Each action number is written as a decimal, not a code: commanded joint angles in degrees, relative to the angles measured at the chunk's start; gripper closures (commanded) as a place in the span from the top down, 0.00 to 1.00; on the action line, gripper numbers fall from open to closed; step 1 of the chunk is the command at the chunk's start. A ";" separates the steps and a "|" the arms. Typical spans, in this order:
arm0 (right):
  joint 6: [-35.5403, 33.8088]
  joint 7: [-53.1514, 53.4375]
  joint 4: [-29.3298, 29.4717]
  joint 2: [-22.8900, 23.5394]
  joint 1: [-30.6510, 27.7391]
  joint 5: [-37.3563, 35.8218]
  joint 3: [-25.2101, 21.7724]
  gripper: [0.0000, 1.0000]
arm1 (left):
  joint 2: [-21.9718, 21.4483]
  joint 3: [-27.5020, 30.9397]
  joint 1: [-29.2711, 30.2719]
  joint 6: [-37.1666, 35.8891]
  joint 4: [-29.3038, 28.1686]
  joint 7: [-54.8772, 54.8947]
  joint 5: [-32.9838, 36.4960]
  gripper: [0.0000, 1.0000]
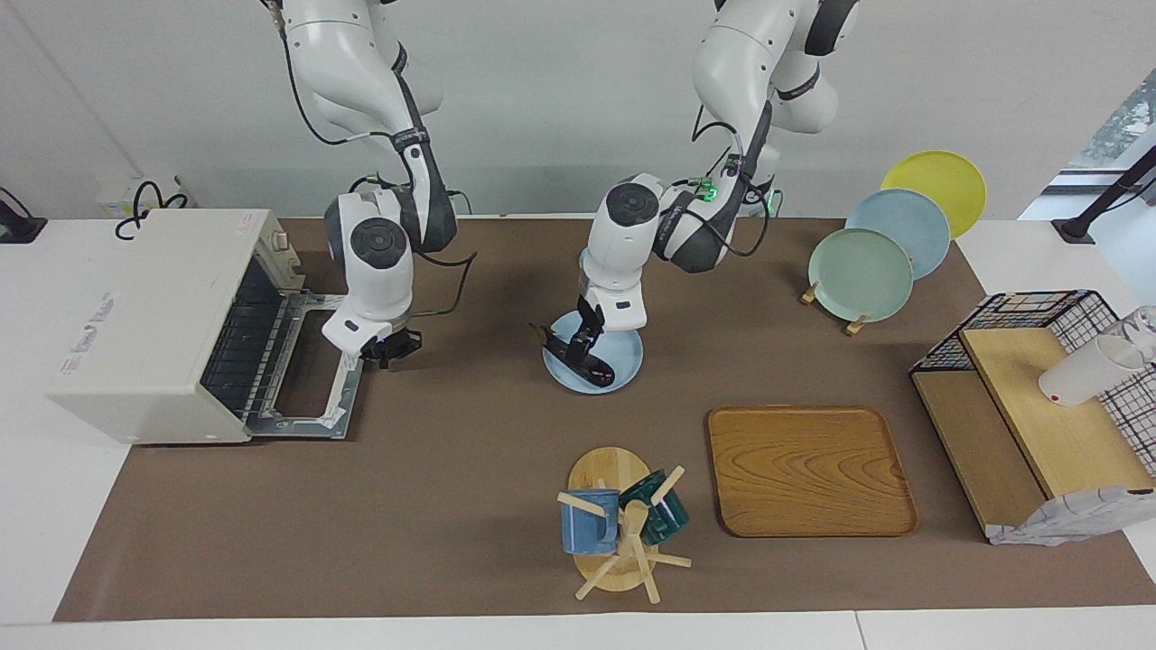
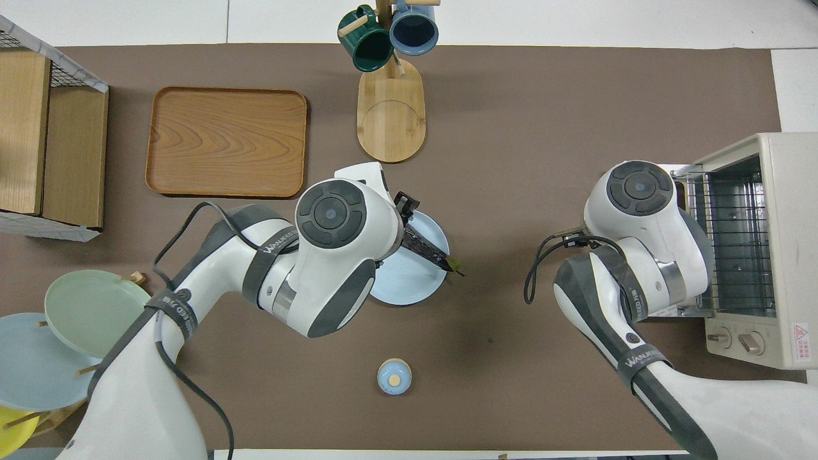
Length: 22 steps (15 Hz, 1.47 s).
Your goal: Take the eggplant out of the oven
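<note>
The eggplant (image 1: 579,356) already lies outside the oven (image 1: 163,325), on the blue plate (image 1: 625,359) at mid-table, its stem end overhanging the rim toward the right arm's end. The left gripper (image 1: 579,345) is low over the plate with its jaws released and wide, at the middle of the eggplant; in the facing view the fingertips seem to straddle its body, though whether they touch it cannot be told. The likeliest trouble, as I judge it, is a poor grasp: the skin is glossy and the body slim and tapered, so jaws closing off-centre could squeeze it sideways, roll it across the plate or tip the overhanging end onto the mat. Coming down too far could also press on the plate and skid it. The right gripper (image 1: 390,344) waits just in front of the oven, above the edge of its dropped door (image 1: 312,370), with its jaws clenched and nothing between them; any careless swing there could knock the door. The oven's rack (image 2: 728,243) looks bare.
</note>
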 commanded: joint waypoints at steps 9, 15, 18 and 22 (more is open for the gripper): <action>1.53 -2.21 -0.79 1.07 -1.74 -7.93 0.91 0.00 | 1.38 1.15 -1.77 1.05 0.19 -4.38 3.17 0.57; -2.95 -3.78 1.05 1.07 -1.04 -11.96 0.91 0.00 | 1.38 1.32 -0.98 0.79 0.18 -3.86 3.44 0.00; -8.12 -9.75 4.47 0.55 -1.48 -12.06 0.91 0.00 | 0.60 2.63 -0.98 -1.22 1.59 -2.55 3.87 0.00; -12.09 -14.77 6.41 -2.52 -3.58 -11.45 1.00 0.00 | -5.20 4.22 3.39 -8.87 3.43 13.33 4.14 0.00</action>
